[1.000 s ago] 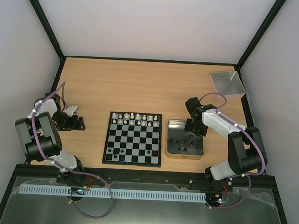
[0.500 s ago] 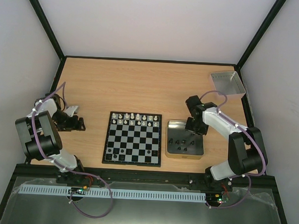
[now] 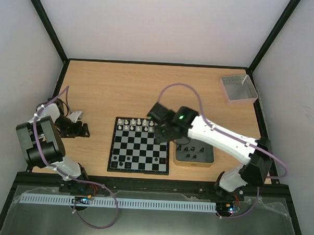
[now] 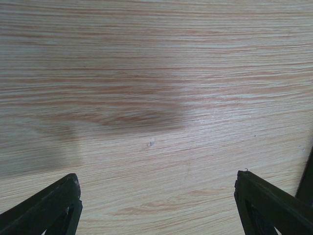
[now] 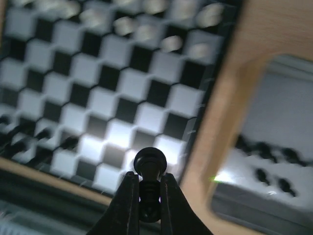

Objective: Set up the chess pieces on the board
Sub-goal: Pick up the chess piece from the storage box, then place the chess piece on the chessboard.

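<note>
A black chess piece (image 5: 149,165) is pinched by the right gripper (image 5: 149,183) above the board (image 5: 115,105), near the tin (image 5: 288,120). The fingers of the left gripper (image 4: 156,177) are spread wide over the table (image 4: 156,73).

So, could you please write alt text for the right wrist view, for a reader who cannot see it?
The right end effector is shut on a black chess piece, seen against the blurred chequered board. Pale pieces line its top edge, dark pieces sit lower left, and a metal tin at right holds more.
</note>
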